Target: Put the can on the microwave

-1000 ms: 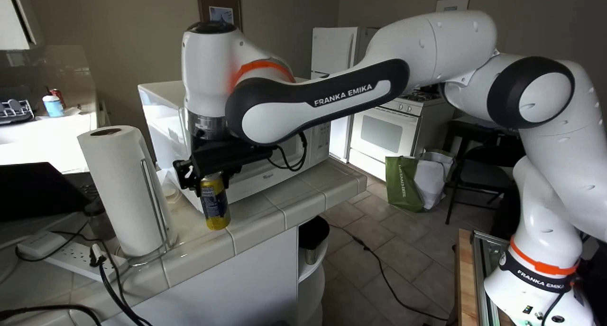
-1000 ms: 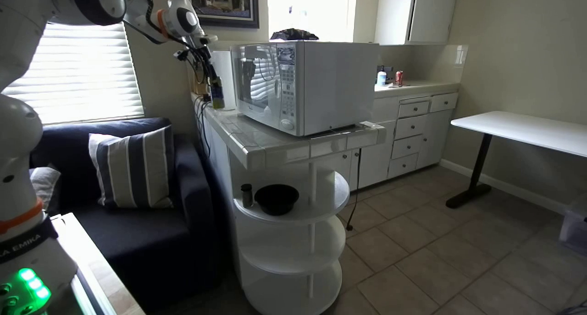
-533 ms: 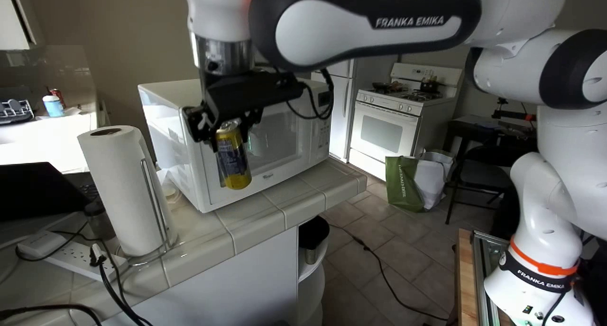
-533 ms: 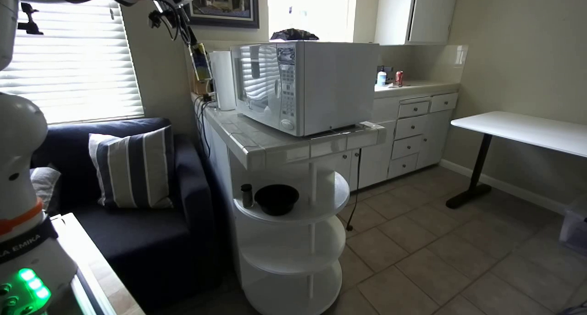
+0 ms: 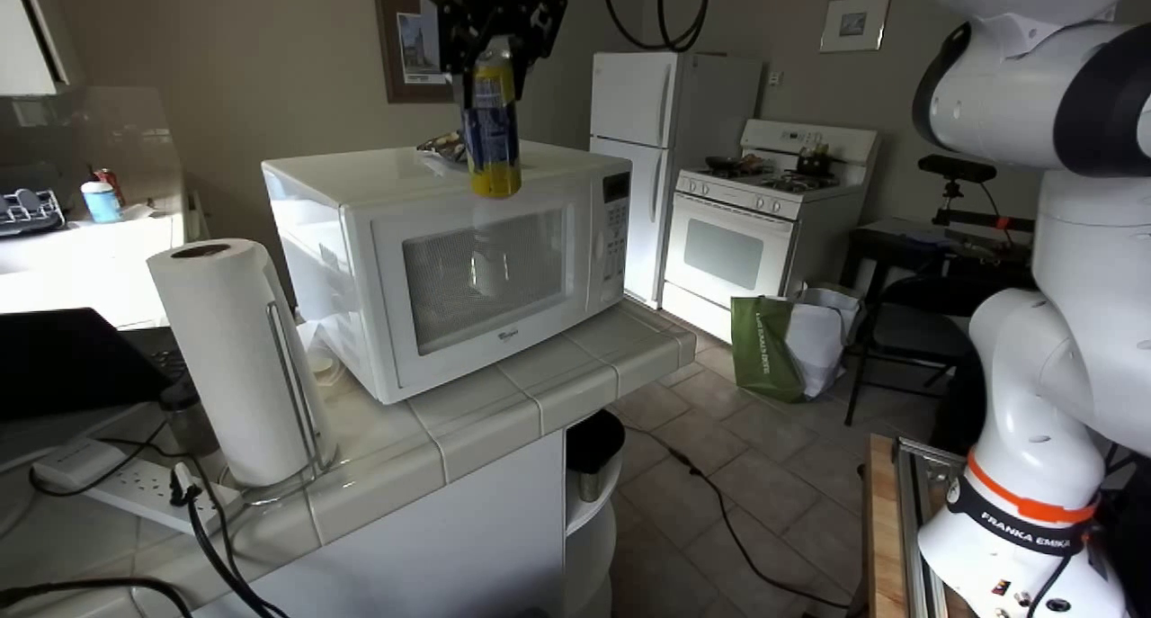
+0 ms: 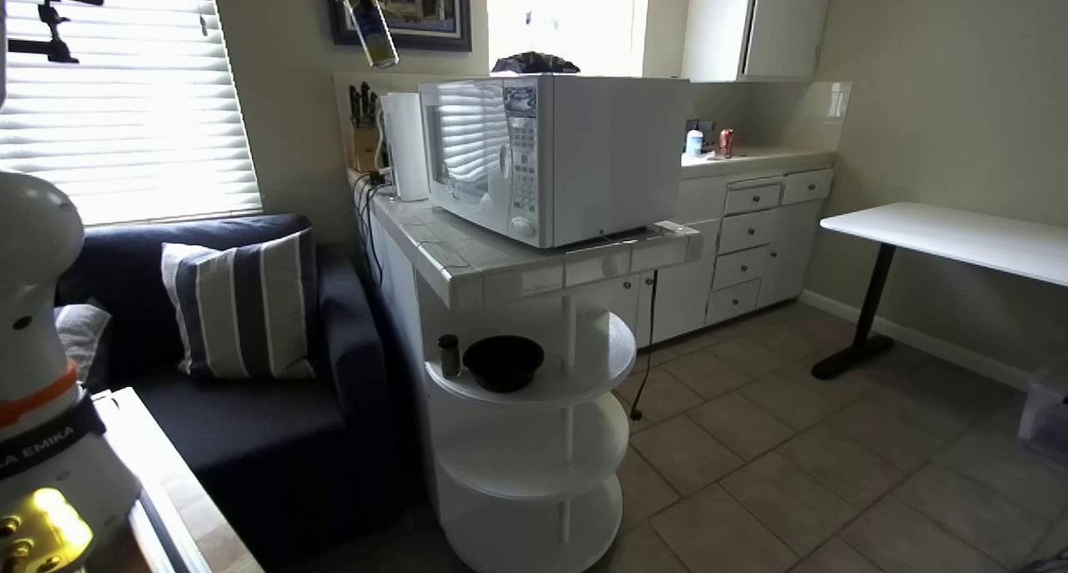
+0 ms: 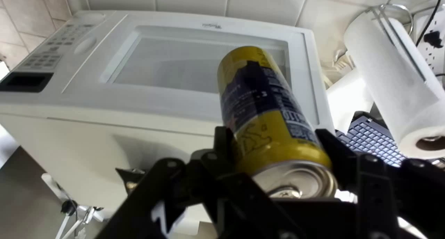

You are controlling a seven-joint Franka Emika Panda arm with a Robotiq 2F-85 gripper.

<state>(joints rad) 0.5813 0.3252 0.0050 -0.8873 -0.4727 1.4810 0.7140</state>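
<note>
In an exterior view, jaws grip the can (image 6: 373,29) in midair, clear of the edge of the microwave (image 6: 567,158).

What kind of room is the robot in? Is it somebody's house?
It looks like a kitchen: there's a white stove with a fridge next to it. It could well be somebody's home, because a dark sofa shows in an exterior view, but I can't be sure.
</note>
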